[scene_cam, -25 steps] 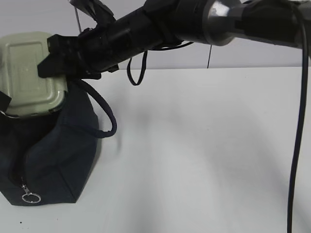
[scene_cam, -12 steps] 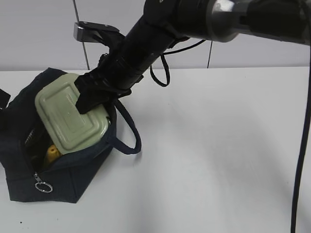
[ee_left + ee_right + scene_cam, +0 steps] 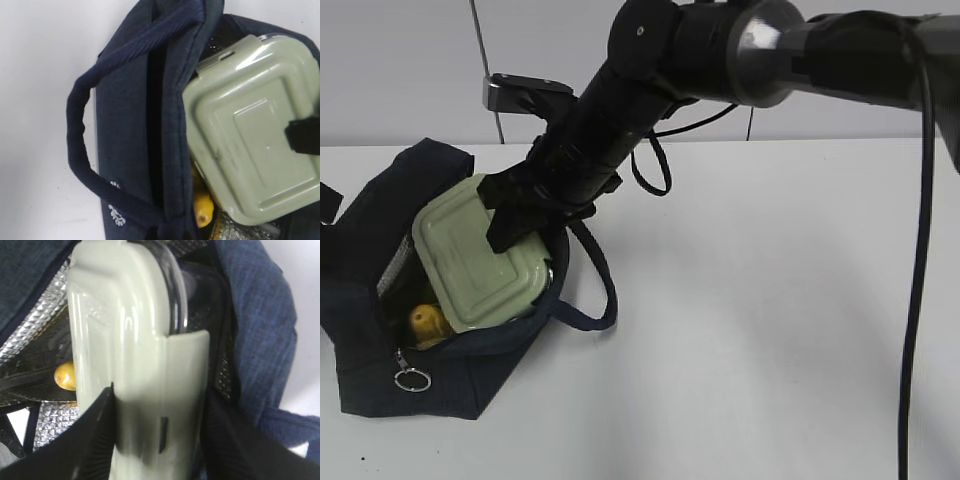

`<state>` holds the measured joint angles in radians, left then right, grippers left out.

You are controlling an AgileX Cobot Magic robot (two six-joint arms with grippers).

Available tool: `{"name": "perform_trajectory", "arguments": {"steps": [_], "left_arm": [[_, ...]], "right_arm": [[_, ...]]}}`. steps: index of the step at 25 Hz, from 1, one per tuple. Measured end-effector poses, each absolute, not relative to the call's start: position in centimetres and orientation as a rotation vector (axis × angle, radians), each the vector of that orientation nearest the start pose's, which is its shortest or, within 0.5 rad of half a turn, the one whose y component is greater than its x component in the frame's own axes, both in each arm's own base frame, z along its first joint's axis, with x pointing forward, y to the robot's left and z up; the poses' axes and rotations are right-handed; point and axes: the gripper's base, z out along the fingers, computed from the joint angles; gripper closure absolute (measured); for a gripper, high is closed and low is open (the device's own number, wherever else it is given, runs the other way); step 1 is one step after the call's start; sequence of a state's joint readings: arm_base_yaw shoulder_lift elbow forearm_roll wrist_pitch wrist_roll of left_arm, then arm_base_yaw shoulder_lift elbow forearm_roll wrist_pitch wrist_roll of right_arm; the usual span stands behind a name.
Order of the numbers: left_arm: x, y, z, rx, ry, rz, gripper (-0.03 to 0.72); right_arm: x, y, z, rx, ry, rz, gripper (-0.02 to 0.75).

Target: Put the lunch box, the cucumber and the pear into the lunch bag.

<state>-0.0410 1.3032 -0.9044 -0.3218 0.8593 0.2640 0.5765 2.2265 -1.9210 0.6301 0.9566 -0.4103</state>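
The right pincer [image 3: 510, 225], clamped on the lunch box [image 3: 480, 255], is lowering it from above the lunch bag [image 3: 380, 300] into its mouth, beside the pear [image 3: 425, 322]; release is nearing.

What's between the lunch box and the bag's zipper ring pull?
The pear, tucked inside the lunch bag just below the lunch box and above the ring pull; exterior view shows it.

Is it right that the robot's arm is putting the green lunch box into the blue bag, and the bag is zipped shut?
Not quite. The right gripper is lowering the lunch box into the lunch bag, but the bag is open, not zipped shut. The exterior view shows its mouth gaping, with the box partly inside and the yellow pear visible in there.
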Motion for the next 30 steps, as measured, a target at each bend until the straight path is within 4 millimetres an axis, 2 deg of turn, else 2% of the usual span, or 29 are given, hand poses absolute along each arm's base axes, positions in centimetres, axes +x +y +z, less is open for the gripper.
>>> {"name": "perform_trajectory", "arguments": {"steps": [4,8,12,16,21,25,27,30], "left_arm": [[24.4,-3.2,26.9,0.19,2.686,-0.326,0.683],[24.4,-3.2,26.9,0.187,2.684,-0.33,0.683],[24.4,-3.2,27.0,0.184,2.68,-0.329,0.683],[24.5,-3.2,27.0,0.178,2.677,-0.336,0.684],[24.5,-3.3,27.0,0.174,2.674,-0.343,0.684],[24.5,-3.3,27.0,0.174,2.674,-0.343,0.684],[24.5,-3.3,27.0,0.174,2.674,-0.343,0.684],[24.5,-3.3,27.0,0.174,2.674,-0.343,0.684]], "right_arm": [[38.3,31.5,22.6,-0.991,2.415,0.956,0.371],[37.3,33.0,23.0,-1.036,2.343,1.012,0.301],[37.2,33.1,23.3,-1.083,2.313,1.018,0.25],[38.0,32.5,24.9,-1.094,2.28,0.949,0.245],[38.0,32.3,27.1,-1.135,2.235,0.92,0.245],[38.3,31.5,27.9,-1.12,2.312,0.788,0.245],[38.6,30.8,28.0,-1.092,2.37,0.671,0.245],[38.8,30.1,27.9,-1.056,2.431,0.595,0.245]]}}
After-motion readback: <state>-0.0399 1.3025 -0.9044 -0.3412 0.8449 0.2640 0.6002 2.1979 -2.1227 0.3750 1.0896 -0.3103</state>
